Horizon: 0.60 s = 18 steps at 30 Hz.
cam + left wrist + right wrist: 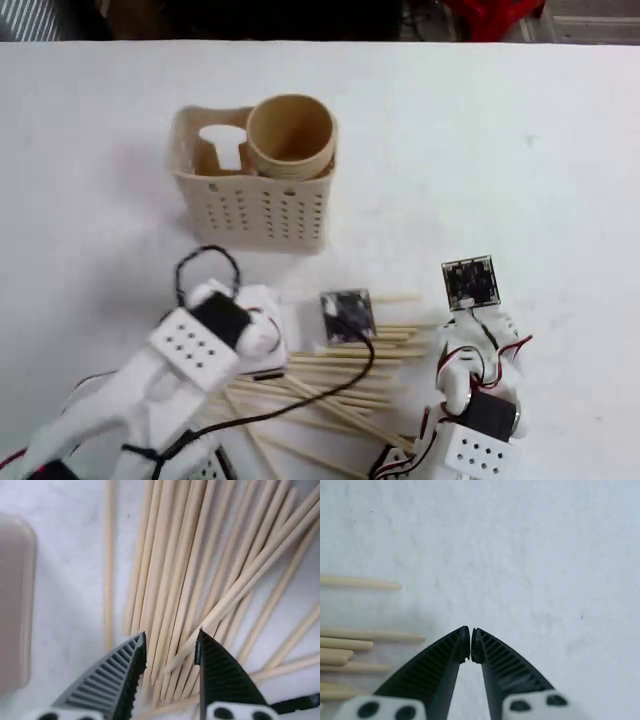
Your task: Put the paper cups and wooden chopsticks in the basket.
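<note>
We see our left gripper [170, 647] spread over the wooden chopsticks [175, 555], our right gripper [470, 644] clenched on nothing.

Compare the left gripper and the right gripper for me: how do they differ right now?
The left gripper has its jaws open; the right gripper has them shut, tips touching. The left gripper hangs over the pile of chopsticks, with sticks showing between its jaws; the right gripper is over bare table, beside the stick ends. Both have black ribbed jaws and grip nothing.
</note>
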Each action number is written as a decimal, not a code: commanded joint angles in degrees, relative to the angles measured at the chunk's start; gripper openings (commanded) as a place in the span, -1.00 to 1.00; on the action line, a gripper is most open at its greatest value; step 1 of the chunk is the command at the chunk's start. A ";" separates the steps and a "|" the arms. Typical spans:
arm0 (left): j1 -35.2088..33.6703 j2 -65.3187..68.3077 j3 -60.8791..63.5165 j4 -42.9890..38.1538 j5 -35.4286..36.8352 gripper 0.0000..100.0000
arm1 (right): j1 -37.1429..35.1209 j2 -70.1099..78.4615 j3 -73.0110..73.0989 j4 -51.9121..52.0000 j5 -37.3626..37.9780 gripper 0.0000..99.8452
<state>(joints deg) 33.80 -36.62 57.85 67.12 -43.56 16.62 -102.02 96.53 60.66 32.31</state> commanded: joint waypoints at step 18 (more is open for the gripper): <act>2.51 29.05 -12.13 -11.34 -2.90 -0.96 | 0.40 -0.57 0.35 0.40 0.26 -0.95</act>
<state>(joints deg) 36.35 -6.81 47.47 56.66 -46.11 16.62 -102.02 96.53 60.66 32.31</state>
